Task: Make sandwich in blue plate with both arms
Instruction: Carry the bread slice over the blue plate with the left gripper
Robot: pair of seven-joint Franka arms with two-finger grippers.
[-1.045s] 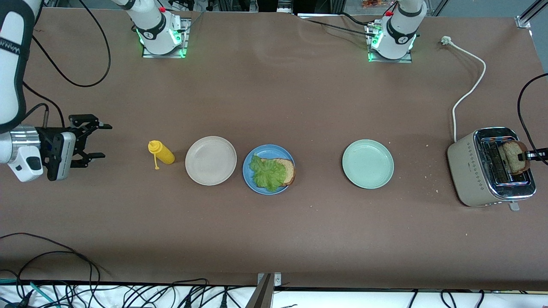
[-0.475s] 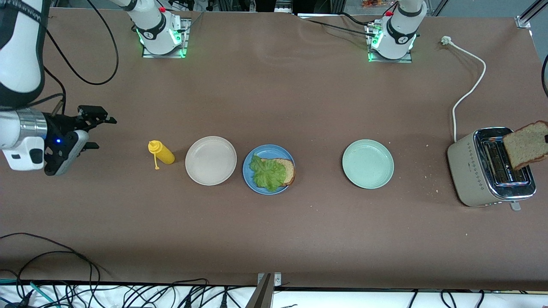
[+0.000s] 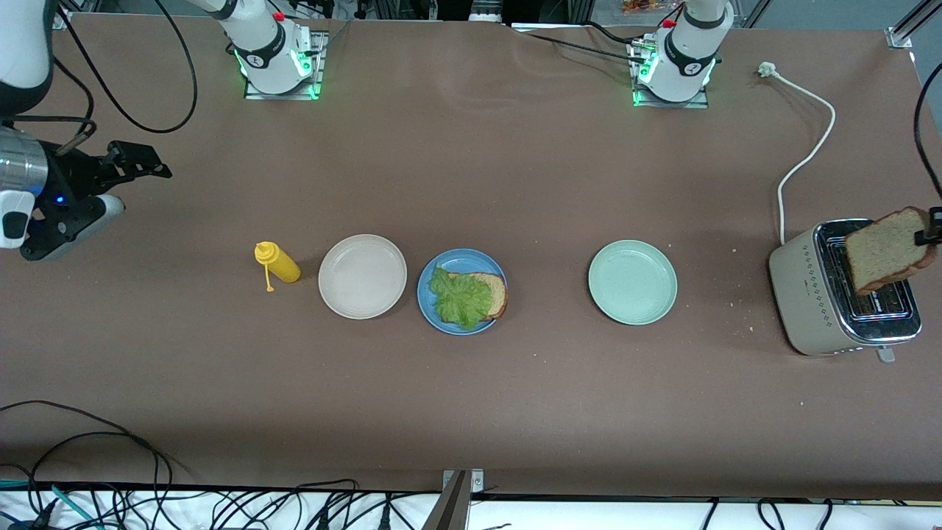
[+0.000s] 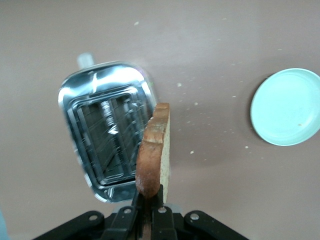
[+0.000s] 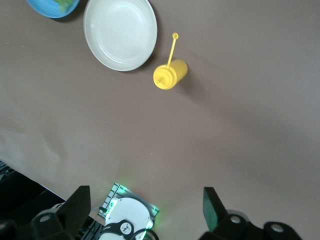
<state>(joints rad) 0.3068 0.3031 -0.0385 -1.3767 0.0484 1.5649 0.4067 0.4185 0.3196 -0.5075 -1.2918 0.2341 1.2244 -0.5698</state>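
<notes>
The blue plate (image 3: 462,292) sits near the middle of the table (image 3: 471,412), between the beige plate (image 3: 362,276) and the pale mint-green plate (image 3: 632,282). On it lies one bread slice (image 3: 493,291) with a ruffled lettuce leaf (image 3: 460,297) over most of it, so only the slice's edge toward the left arm's end shows (no top slice on the leaf yet).

The second bread slice (image 3: 887,250) is up in the air over the toaster (image 3: 817,291), which stands at the left arm's end of the table, close to the table's edge there. The left gripper (image 4: 149,214) clamps this slice by one edge; in the left wrist view its fingers press against both faces of the slice, which stands on edge over the open toaster slots. A white power cord (image 3: 806,154) runs from the toaster up toward the table's corner by the left arm's base, its plug lying loose on the table.

A yellow squeeze bottle (image 3: 277,263) lies on its side just beside the beige plate, toward the right arm's end.

The right gripper (image 3: 136,163) hangs over the right arm's end of the table, well apart from the bottle; the right wrist view shows its fingers (image 5: 214,205) spread wide and holding nothing.
</notes>
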